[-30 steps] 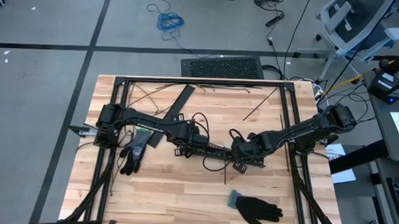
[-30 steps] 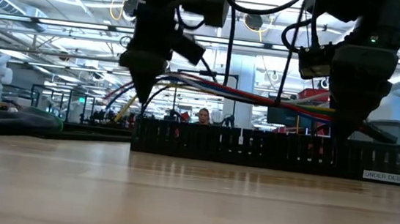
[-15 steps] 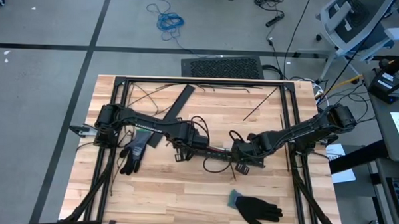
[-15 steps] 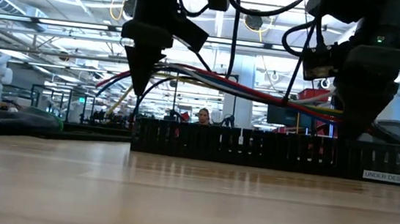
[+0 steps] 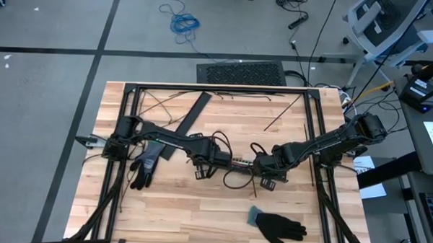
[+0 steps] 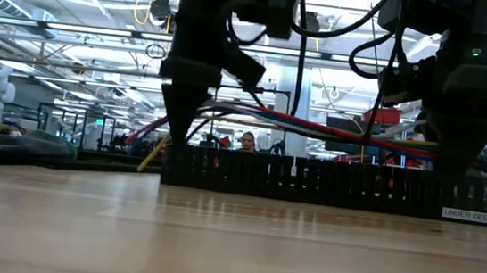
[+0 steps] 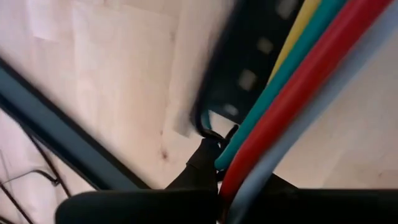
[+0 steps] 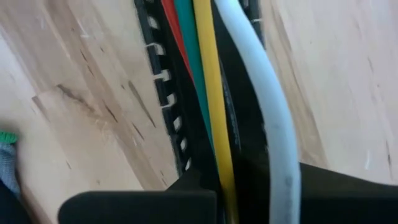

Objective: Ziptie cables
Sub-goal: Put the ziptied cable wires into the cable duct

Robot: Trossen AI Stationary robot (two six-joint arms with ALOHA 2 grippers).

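**Cable bundle held at both ends above slotted strip**

Left pincer [image 5: 214,159] clamped on one end of the loose bundle of thin red, green, yellow, white and grey cables [image 6: 316,126]; right pincer [image 5: 262,166] clamped on the other end. Bundle stretched between them at mid light-wood worktop [image 5: 199,207], just above the long black slotted plastic strip [image 6: 311,181]. Black glove [image 5: 278,226] lying near the front edge.

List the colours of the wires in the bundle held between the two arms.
Red, teal green, yellow and white cables, clearest in the right wrist view.
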